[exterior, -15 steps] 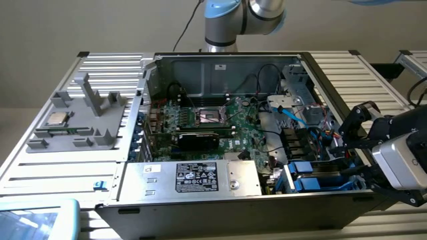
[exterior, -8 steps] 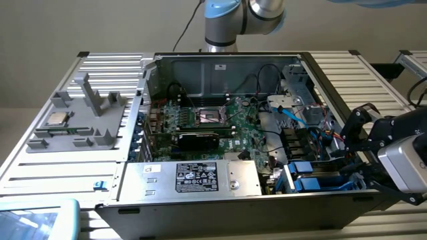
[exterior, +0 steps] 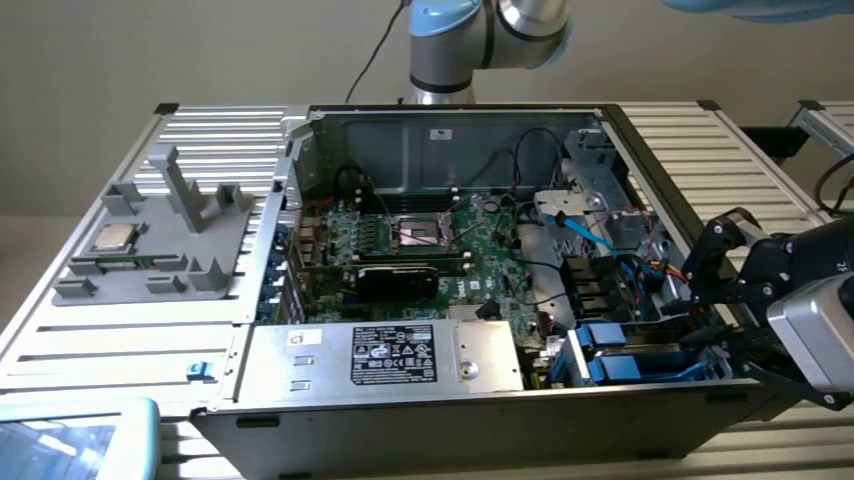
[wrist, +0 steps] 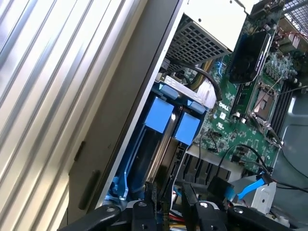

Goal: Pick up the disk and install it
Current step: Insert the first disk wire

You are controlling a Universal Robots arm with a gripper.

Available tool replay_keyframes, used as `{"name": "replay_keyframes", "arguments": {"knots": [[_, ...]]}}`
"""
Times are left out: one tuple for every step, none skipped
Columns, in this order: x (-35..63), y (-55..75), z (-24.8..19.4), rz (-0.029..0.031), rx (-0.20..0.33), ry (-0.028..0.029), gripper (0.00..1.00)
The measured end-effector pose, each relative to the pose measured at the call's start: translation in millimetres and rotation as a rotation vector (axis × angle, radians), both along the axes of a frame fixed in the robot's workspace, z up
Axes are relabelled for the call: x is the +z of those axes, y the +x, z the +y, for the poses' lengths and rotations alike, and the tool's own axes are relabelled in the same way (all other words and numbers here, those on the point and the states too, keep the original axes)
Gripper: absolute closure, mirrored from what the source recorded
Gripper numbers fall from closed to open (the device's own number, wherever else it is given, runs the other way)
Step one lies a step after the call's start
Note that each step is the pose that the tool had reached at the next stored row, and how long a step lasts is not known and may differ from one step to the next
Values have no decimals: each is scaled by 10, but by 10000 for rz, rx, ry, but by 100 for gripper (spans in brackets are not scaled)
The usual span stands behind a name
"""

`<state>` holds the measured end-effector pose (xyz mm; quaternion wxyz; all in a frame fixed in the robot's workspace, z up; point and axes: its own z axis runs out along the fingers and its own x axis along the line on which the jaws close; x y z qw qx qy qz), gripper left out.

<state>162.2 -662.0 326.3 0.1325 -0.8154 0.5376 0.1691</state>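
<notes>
Tool [wrist: 166, 204]: at case's 4 o'clock corner in exterior view, at drive bay; grip cannot be told.
Disk [wrist: 159, 118]: in bay, blue carrier, just beyond tool.
Case [exterior: 441, 430]: open, on desk [exterior: 120, 340].
Arm [exterior: 441, 50]: at case's 12 o'clock.

Silver power-supply box with black label [exterior: 400, 355] beside green motherboard [exterior: 461, 255]; small square silver CPU chip [exterior: 112, 238] on grey plastic fixture [exterior: 174, 215].
</notes>
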Motion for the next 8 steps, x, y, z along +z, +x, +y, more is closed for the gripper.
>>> {"name": "replay_keyframes", "arguments": {"knots": [[-2,0,0,0,26,13,66],[-3,1,0,0,50,26,66],[-4,1,0,0,70,35,66],[-6,1,0,0,90,44,75],[-6,1,-1,1,110,51,75],[-6,1,-2,2,125,55,81],[-6,1,-2,2,134,57,81],[-6,1,-2,3,134,57,84]]}}
